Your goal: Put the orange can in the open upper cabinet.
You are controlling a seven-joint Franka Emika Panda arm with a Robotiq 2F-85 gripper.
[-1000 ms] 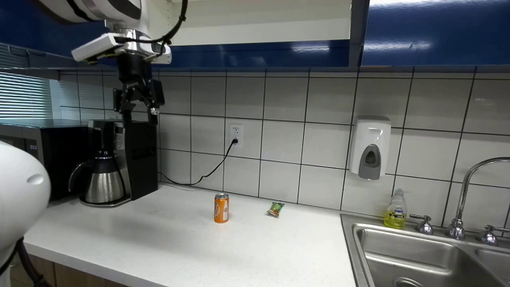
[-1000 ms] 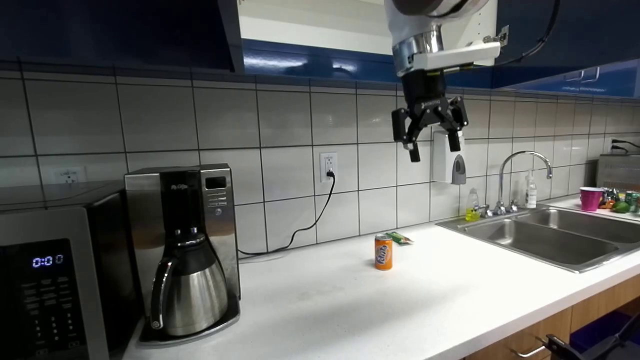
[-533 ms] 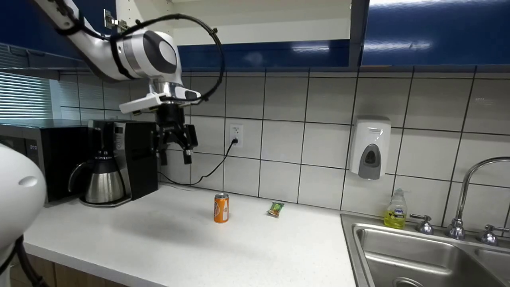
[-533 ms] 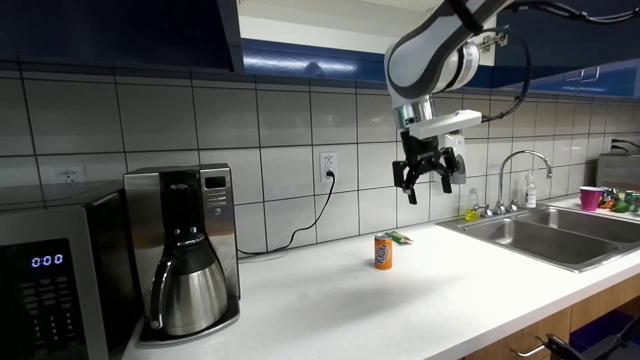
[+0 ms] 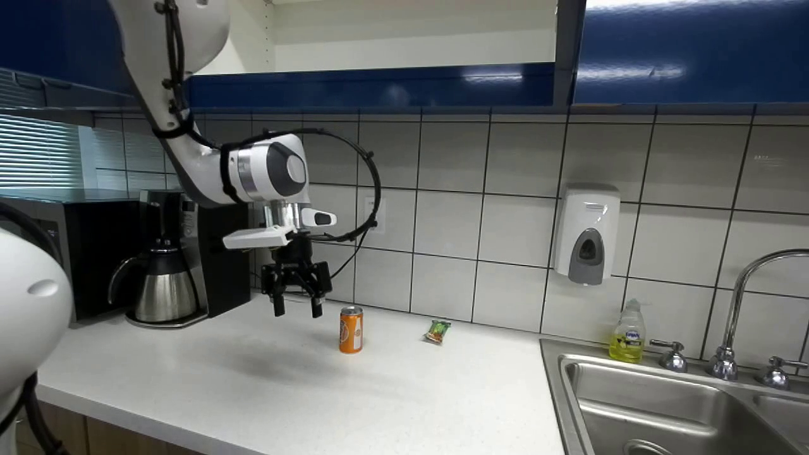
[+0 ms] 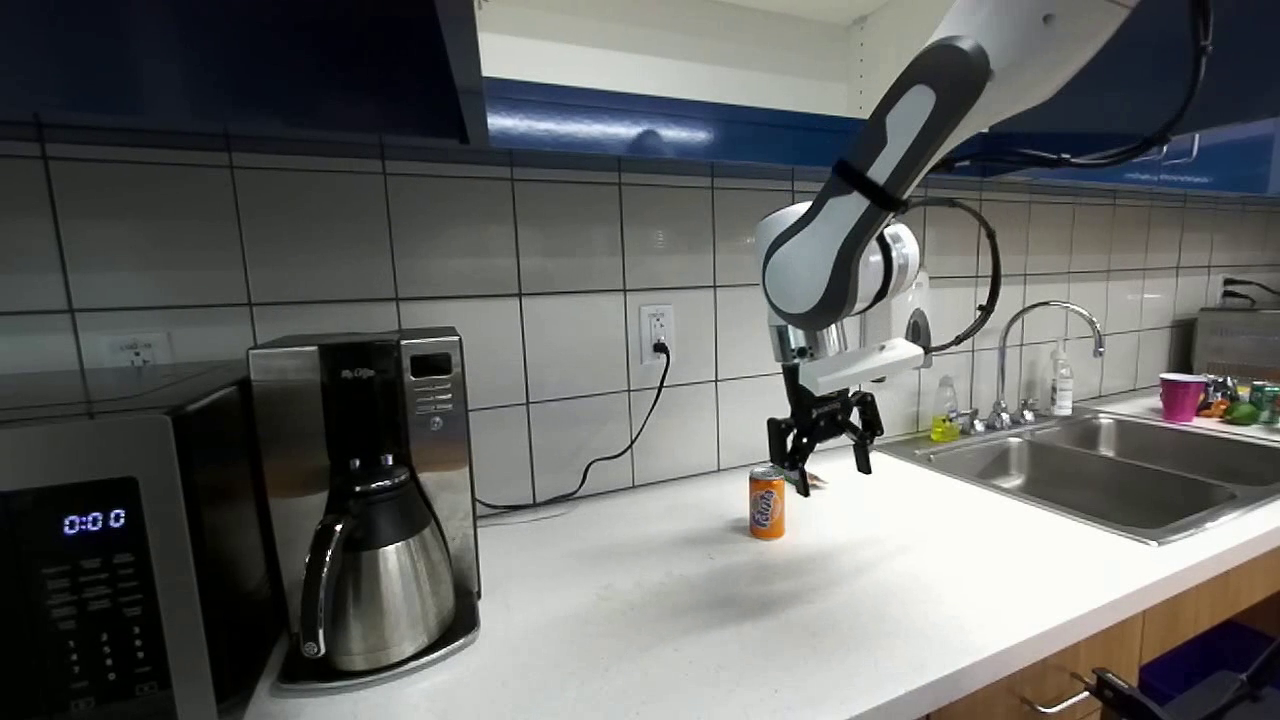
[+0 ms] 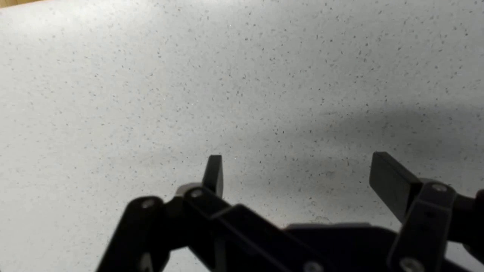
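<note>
The can [image 5: 351,332] stands upright on the counter [image 5: 404,404], near the gripper [image 5: 298,308] in both exterior views. The fingers [image 7: 393,181] point down and are well apart, holding nothing, presumably to leave room for the can's body in a grasp from above. How far to its side they sit is hard to judge, and the wrist view does not show the can. The cabinet [image 5: 414,47] overhead stands open, likely ready to receive it.

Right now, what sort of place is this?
Probably a kitchen: a two-basin grey metal sink, a boxy black-and-silver coffee maker, and a silver-framed black microwave show it.
</note>
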